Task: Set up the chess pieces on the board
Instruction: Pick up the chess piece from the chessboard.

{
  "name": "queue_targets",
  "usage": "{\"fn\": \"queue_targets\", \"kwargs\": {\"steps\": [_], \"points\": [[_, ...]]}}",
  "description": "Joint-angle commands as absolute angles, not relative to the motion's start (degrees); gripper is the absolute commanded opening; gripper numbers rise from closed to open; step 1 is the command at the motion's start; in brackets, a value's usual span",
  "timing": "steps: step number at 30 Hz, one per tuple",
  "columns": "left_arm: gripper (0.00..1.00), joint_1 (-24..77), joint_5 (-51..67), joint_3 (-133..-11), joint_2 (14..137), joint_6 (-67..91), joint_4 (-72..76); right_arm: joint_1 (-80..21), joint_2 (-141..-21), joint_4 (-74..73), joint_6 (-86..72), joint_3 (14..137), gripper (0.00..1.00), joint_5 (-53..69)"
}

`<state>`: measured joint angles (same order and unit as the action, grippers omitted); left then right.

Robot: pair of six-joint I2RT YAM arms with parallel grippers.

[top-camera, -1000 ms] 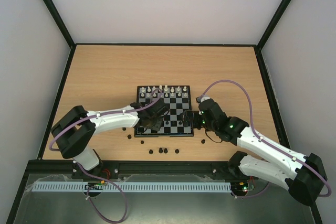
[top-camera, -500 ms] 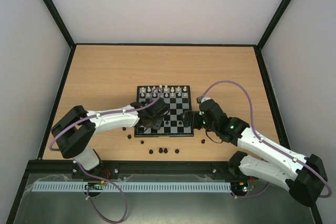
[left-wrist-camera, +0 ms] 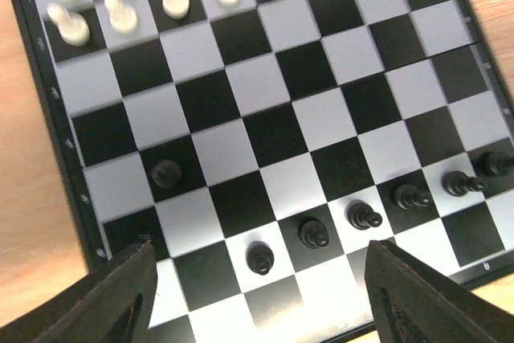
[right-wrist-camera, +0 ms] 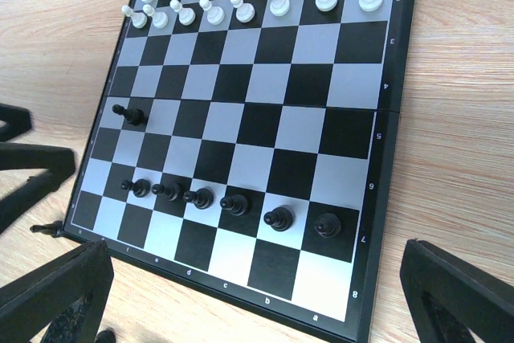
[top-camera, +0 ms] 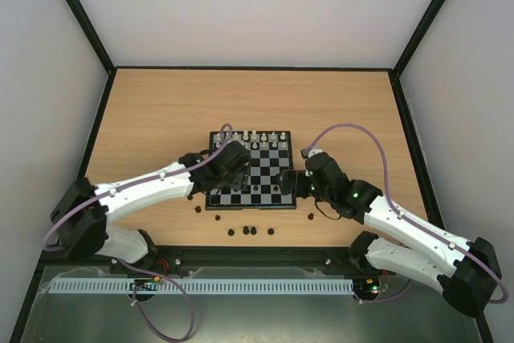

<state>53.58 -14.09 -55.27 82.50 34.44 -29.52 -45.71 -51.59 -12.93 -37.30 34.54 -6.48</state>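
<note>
The board (top-camera: 269,168) lies mid-table, with white chess pieces (top-camera: 254,137) filling its two far rows. A row of black pawns (left-wrist-camera: 363,215) stands one row in from the near edge. A lone black pawn (left-wrist-camera: 166,173) stands further in, near the left side. My left gripper (top-camera: 229,178) hovers open over the board's near-left part, with nothing between its fingers (left-wrist-camera: 120,303). The leftmost pawn (left-wrist-camera: 259,258) stands free just ahead of them. My right gripper (top-camera: 291,182) is open and empty at the board's near-right corner, looking over the black pawns (right-wrist-camera: 234,204).
Several loose black pieces (top-camera: 250,231) lie on the wooden table in front of the board. Others lie at its near-left (top-camera: 198,209), and one lies right of it (top-camera: 312,216). Black rails edge the table (top-camera: 161,110).
My left gripper has gone from shut to open and pulled back and up from the near-left rows, its arm stretching out. A black pawn stands free there. The right arm has not moved.
</note>
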Motion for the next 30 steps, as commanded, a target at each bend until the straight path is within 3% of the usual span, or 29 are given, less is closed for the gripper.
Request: {"fn": "queue_targets", "kwargs": {"steps": [1, 4, 5, 21, 30], "points": [[0.82, 53.7, -18.0, -56.5, 76.4, 33.7, -32.0, -45.5, -51.8, -14.5, -37.2, 34.1, 0.99, -7.3], [0.98, 53.6, -19.4, -56.2, 72.5, 33.2, -31.9, -45.5, -52.5, -14.2, -37.2, 34.0, 0.98, -7.3], [0.99, 53.6, -19.7, -56.2, 71.7, 33.0, -31.8, -45.5, -52.7, -14.2, -37.2, 34.1, 0.99, -7.3], [0.99, 50.7, -20.4, -56.0, 70.7, 32.8, -31.8, -45.5, -55.8, -10.9, -36.9, 32.4, 0.99, -5.6], [0.99, 47.9, -18.5, -57.1, 73.3, 31.3, -32.0, -45.4, -57.0, -1.4, -38.1, 27.1, 0.99, 0.1]]}}
